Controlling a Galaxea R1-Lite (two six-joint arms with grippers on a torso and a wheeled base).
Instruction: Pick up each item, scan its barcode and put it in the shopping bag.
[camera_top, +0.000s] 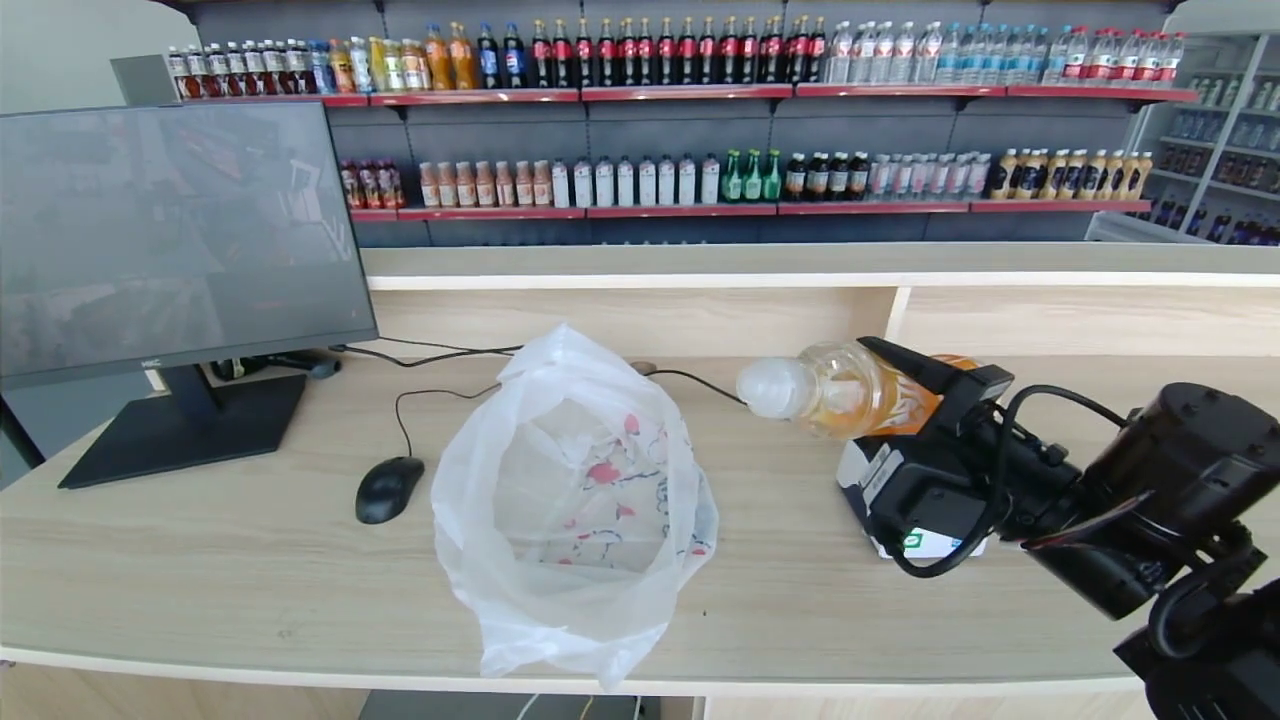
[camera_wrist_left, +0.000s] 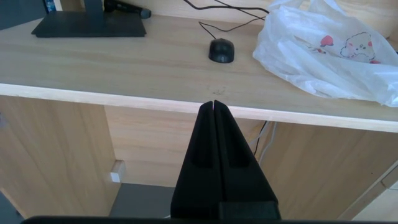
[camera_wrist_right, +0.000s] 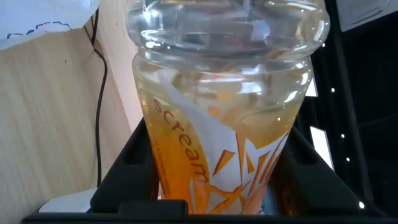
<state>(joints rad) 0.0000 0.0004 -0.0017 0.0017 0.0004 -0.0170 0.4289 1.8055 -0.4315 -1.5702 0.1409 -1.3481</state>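
Checkout trial: the right gripper (camera_top: 915, 385) pinches one orange drink bottle (camera_top: 840, 390) between its fingers. It holds the bottle on its side, cap toward the bag, above a black-and-white box (camera_top: 870, 470) (apparently the scanner) right of the middle of the tabletop (camera_top: 250, 570). The step in hand appears to be the scan. Doing it well likely means turning the label's barcode toward the box, keeping the bottle level, and keeping the grip firm on the smooth plastic. One white plastic bag (camera_top: 575, 510) stands open near the middle of the front edge. The left gripper (camera_wrist_left: 214, 107) hangs below that edge, fingers pressed together. One mouse (camera_top: 388, 488) and one monitor (camera_top: 170, 240) occupy the left side.
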